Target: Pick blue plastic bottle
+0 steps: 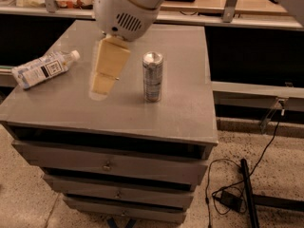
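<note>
Your gripper hangs over the middle of the desk, between the can and the bottle; whether it is apart or together, you cannot tell. The bottle lies on its side by the left edge, not yet grasped. The reach, grasp and lift remain.

the gripper hangs over the cabinet top between the bottle, left, and the can, right.
</note>
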You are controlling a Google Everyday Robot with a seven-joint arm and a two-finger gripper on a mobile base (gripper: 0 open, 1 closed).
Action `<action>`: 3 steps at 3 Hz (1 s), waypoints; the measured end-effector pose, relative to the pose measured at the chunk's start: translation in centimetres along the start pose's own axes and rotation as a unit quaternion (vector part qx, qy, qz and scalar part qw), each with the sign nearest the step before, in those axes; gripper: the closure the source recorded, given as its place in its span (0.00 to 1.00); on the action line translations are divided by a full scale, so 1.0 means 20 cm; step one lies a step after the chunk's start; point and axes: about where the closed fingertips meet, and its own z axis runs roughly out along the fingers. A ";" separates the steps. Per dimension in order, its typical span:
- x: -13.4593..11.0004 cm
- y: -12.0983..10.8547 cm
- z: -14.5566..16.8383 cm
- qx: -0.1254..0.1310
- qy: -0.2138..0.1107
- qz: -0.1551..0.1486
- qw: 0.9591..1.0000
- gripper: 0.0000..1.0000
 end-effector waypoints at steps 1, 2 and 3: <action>0.00 0.00 0.00 0.000 0.000 0.000 1.000 0.00; 0.02 -0.06 0.03 0.008 -0.011 0.004 1.000 0.00; 0.10 -0.22 0.11 -0.011 -0.021 -0.003 1.000 0.00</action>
